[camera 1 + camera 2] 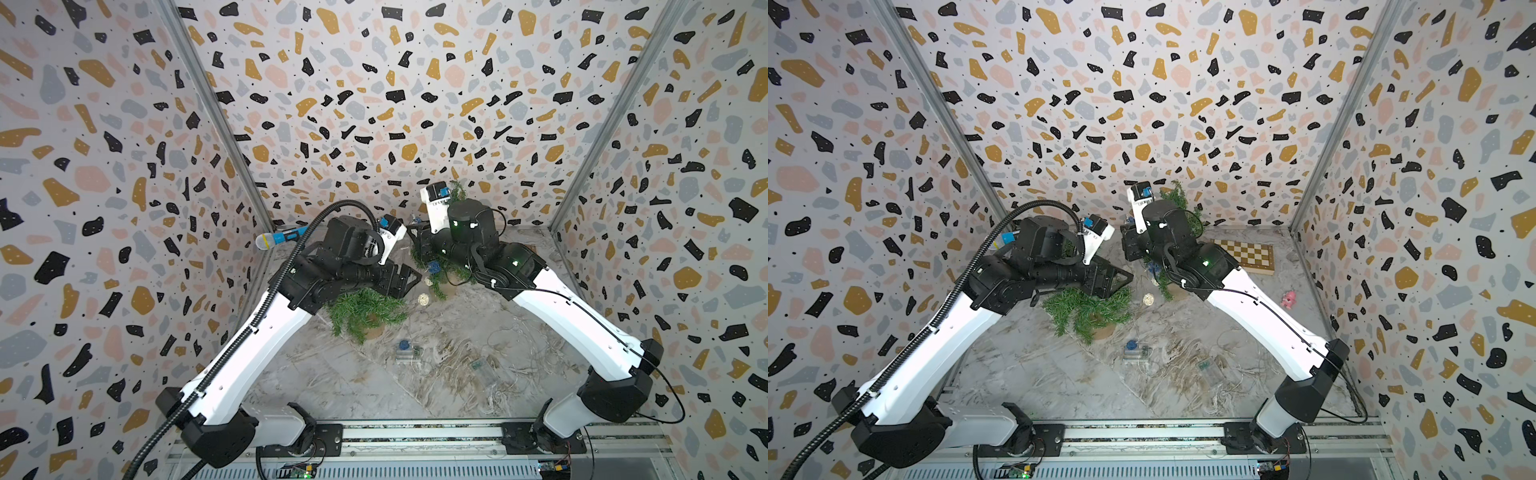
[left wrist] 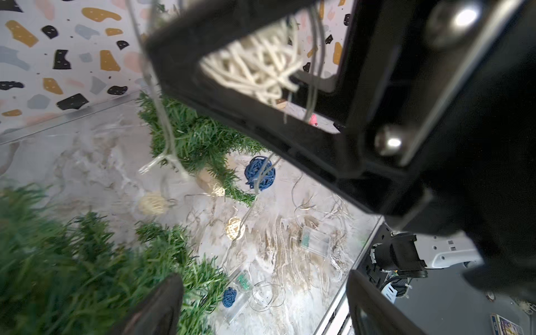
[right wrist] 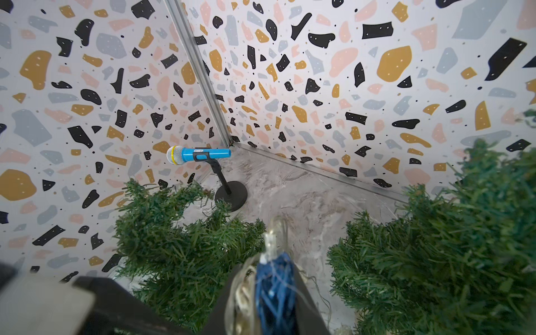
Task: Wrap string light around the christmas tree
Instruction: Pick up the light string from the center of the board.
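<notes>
While left jaws gape wide, empty | right jaws clamp string light (image 3: 274, 280).

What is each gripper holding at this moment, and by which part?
The right gripper holds the string light, pinched at a blue wicker ball between its jaws. The left gripper is open and holds nothing.

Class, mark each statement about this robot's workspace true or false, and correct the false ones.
1. The right gripper is shut on the string light at a blue wicker ball. True.
2. The left gripper clamps a tree branch. False: it is open and empty.
3. The toy microphone lies flat on the table. False: it is clipped in its stand.
4. A chessboard lies on the marble table. True.
</notes>
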